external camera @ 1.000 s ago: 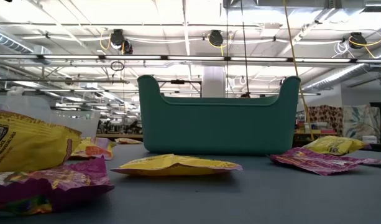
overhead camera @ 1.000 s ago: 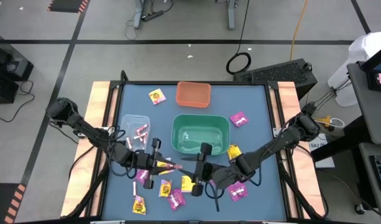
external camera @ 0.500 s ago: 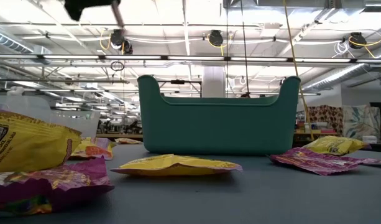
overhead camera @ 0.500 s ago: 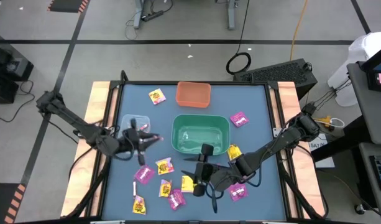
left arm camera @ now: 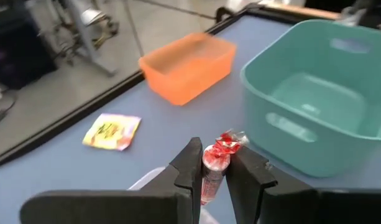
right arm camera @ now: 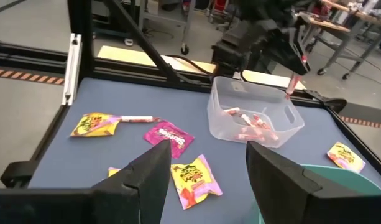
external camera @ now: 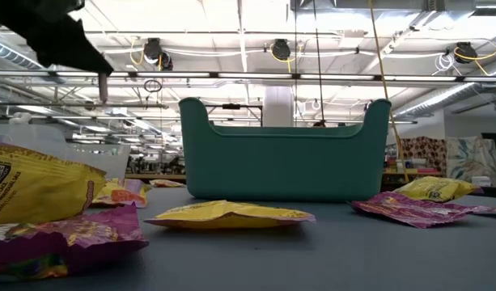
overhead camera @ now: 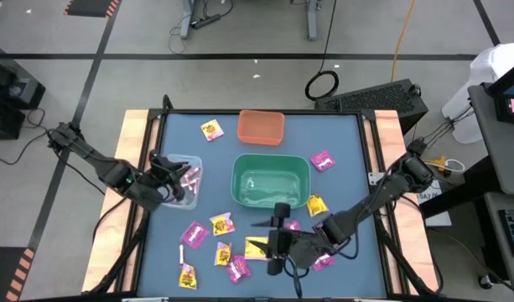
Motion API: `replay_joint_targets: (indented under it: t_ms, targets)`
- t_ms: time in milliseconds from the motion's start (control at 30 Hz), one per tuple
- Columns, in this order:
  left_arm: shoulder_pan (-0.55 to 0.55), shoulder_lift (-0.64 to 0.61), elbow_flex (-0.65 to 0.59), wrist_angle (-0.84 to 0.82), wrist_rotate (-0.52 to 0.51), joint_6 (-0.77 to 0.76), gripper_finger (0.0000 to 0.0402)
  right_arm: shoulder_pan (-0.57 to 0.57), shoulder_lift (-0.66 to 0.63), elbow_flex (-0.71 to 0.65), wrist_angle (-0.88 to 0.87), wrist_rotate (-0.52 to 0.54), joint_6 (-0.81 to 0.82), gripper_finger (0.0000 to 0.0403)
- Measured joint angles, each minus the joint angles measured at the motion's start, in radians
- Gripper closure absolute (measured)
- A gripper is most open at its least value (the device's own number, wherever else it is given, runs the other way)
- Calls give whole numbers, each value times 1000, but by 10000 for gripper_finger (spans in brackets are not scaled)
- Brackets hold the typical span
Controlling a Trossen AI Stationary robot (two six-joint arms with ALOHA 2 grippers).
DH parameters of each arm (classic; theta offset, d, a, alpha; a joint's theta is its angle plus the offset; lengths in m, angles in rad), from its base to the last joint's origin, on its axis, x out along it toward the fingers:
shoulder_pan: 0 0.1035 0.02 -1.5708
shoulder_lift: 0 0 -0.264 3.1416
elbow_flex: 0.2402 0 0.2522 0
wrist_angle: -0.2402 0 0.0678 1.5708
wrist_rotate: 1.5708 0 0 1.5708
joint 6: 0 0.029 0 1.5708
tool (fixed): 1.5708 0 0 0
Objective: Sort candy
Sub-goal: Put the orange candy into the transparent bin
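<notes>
My left gripper hovers above the clear bin at the table's left, shut on a thin pink-white stick of candy. The bin holds several more sticks. My right gripper stands open over the table in front of the green bin, above a yellow packet and touching nothing. Magenta and yellow packets and a loose stick lie flat on the blue table. My left gripper pinches the stick between its two fingers. The stick's twisted wrapper end pokes out past the fingertips. In the right wrist view the stick's free end hangs down below the gripper, clear of the clear bin under it.
The orange bin stands at the far middle, with a yellow packet to its left. A magenta packet and a yellow one lie right of the green bin. More packets lie along the near edge.
My left gripper has carried the stick from the table's middle, in front of the green bin, toward the left edge until it stands over the clear bin, turning its wrist on the way. My right gripper has drifted slightly toward the near edge.
</notes>
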Motion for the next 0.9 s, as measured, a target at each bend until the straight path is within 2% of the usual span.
replay_joint_targets:
  t_ms: [233,567,733,900]
  targets:
    - [0,54,-3,-146,-3,-225,341,17,-3,0,0,2,-20,204]
    - [0,129,-100,-139,5,-393,340,17,-3,0,-1,4,-23,204]
    - [0,149,-124,-137,59,-422,338,17,-3,0,-1,3,-23,204]
    - [0,162,-129,-118,104,-424,313,17,-3,0,-1,3,-24,204]
